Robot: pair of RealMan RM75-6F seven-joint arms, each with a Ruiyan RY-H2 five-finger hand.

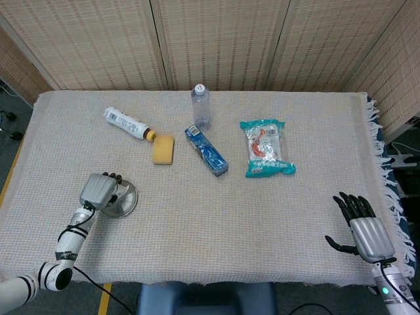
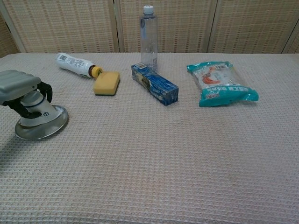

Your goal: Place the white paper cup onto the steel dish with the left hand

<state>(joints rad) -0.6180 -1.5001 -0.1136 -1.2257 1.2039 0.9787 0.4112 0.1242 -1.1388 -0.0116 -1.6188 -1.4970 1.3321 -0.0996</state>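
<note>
White paper cup [image 2: 38, 108] sits upside down on the steel dish [image 2: 43, 128] at the left edge of the chest view, and we see our left hand [image 2: 19, 87] wrapped over its top, dark fingers [image 2: 46, 89] curled around its sides, holding it. From the head view we get only the grey back of that hand [image 1: 98, 190] in the lower left of the frame, covering the cup almost entirely, with the dish's rim [image 1: 128, 202] showing beside it. Our right hand [image 1: 363, 226] appears solely in the head view, in the lower right corner near the fringed edge of the table cloth [image 1: 216, 216], fingers spread apart and holding nothing. Across the upper middle of both frames lie a white tube [image 2: 74, 64] with a yellow cap touching a yellow sponge [image 2: 106, 82], a blue box [image 2: 154, 84], and a teal snack packet [image 2: 220, 83]. A clear water bottle [image 2: 148, 37] stands upright just behind the blue box, which the chest view shows more plainly.
</note>
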